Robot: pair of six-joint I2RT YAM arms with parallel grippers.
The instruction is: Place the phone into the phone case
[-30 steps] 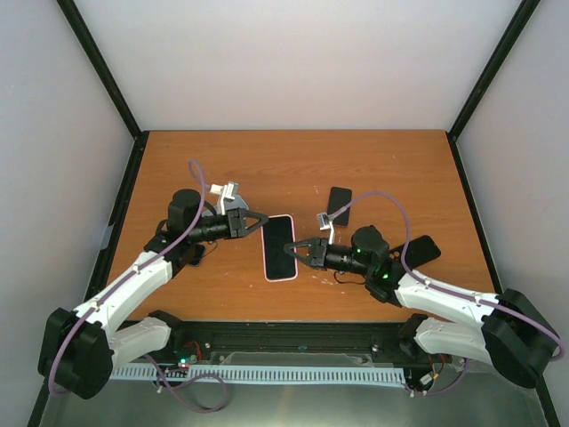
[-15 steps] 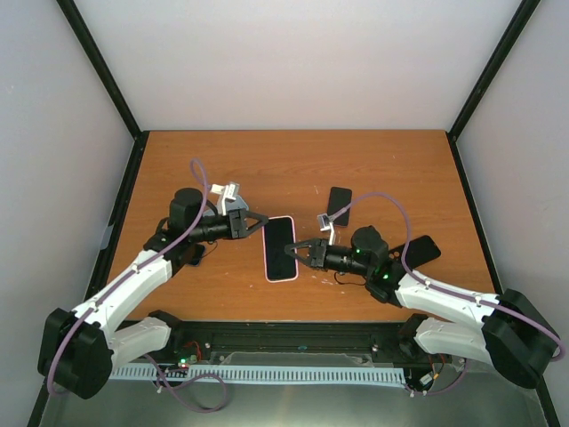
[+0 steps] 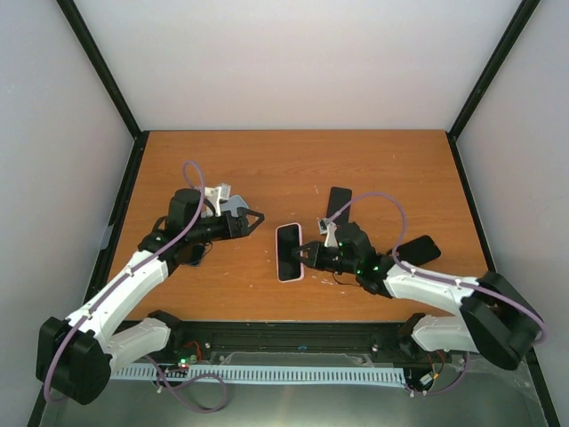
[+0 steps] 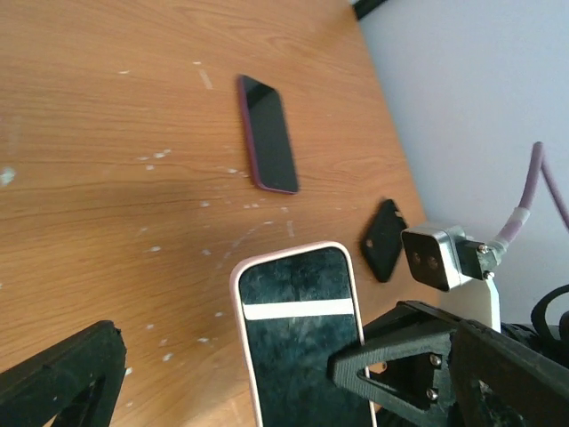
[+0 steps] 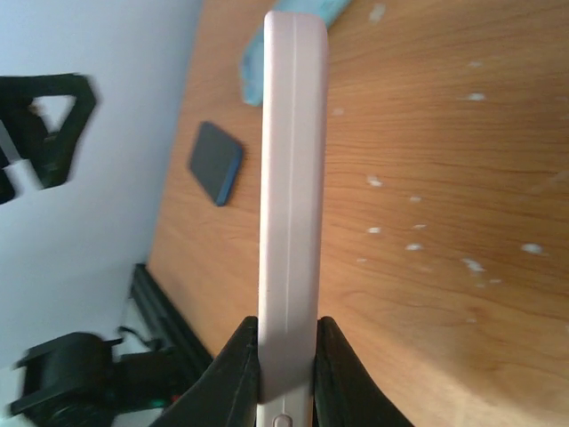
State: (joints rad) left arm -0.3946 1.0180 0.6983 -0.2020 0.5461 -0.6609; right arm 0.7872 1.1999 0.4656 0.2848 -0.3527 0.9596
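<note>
The phone (image 3: 289, 251), dark-screened, sits inside the pink phone case (image 3: 278, 258) near the table's middle. My right gripper (image 3: 308, 255) is shut on the case's right edge. In the right wrist view the pink case (image 5: 292, 178) shows edge-on, pinched across its thickness in my right gripper (image 5: 286, 356). My left gripper (image 3: 258, 218) stands open, off to the left of the case and apart from it. In the left wrist view the cased phone (image 4: 302, 347) lies ahead of my open left gripper (image 4: 222, 351), my right gripper's finger overlapping its right edge in the picture.
A second dark phone (image 3: 339, 205) lies behind the right arm, seen with a maroon edge (image 4: 267, 133) from the left wrist. A black flat object (image 3: 418, 250) rests at the right. A small dark object (image 5: 215, 163) lies near the left arm. Black frame rails border the table.
My left gripper has opened, let go of the cased phone and drawn back to the left. My right gripper has carried the cased phone a little to the right.
</note>
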